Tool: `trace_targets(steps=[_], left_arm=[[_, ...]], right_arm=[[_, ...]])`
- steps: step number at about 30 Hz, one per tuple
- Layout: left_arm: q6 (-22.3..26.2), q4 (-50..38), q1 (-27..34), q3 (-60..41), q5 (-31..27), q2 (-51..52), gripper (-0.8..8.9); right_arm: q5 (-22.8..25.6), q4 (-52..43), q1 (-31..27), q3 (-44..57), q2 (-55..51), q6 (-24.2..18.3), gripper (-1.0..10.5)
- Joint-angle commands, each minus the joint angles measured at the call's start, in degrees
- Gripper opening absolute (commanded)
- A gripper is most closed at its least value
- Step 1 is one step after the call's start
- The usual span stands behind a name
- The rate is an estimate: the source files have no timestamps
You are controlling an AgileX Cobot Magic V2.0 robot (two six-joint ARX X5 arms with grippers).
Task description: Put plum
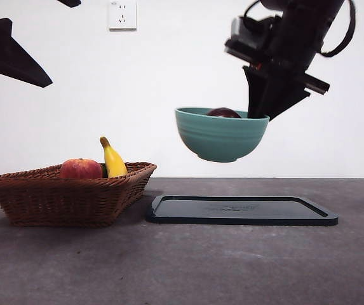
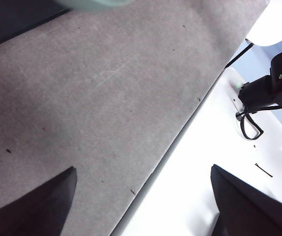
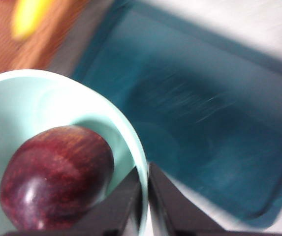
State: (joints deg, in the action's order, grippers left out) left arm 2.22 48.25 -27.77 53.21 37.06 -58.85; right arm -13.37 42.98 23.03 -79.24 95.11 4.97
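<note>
The dark maroon plum (image 3: pixel 57 177) lies inside a teal bowl (image 1: pixel 222 135), and only its top (image 1: pixel 223 113) shows above the rim in the front view. My right gripper (image 3: pixel 144 189) is shut on the bowl's rim (image 3: pixel 141 187) and holds the bowl in the air above the dark tray (image 1: pixel 241 210). My left gripper (image 2: pixel 141 206) is open with nothing between its jaws, over the grey table near its edge; in the front view it shows as a black shape (image 1: pixel 10 54) at the upper left.
A wicker basket (image 1: pixel 67 197) stands at the left with a red-orange fruit (image 1: pixel 80 169) and a yellow banana (image 1: pixel 113 159) in it. The flat dark tray lies on the grey table right of the basket. A white wall with a socket (image 1: pixel 122 15) is behind.
</note>
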Motion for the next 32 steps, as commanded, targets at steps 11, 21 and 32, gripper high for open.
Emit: trace_targets(steps=[11,21,32], left_arm=[[0.3,-0.2,-0.4,0.5,0.3,-0.2,4.33],[0.3,0.0,-0.4,0.5,0.3,-0.2,4.33],[0.3,0.0,-0.4,0.5,0.3,-0.2,4.33]], right_arm=[[-0.1,0.3,-6.2,-11.4,15.2,0.6,0.1],[-0.1,-0.7,-6.4,-12.2,21.3,0.6,0.1],[-0.1,-0.1,-6.4,-12.3,21.3,0.7,1.4]])
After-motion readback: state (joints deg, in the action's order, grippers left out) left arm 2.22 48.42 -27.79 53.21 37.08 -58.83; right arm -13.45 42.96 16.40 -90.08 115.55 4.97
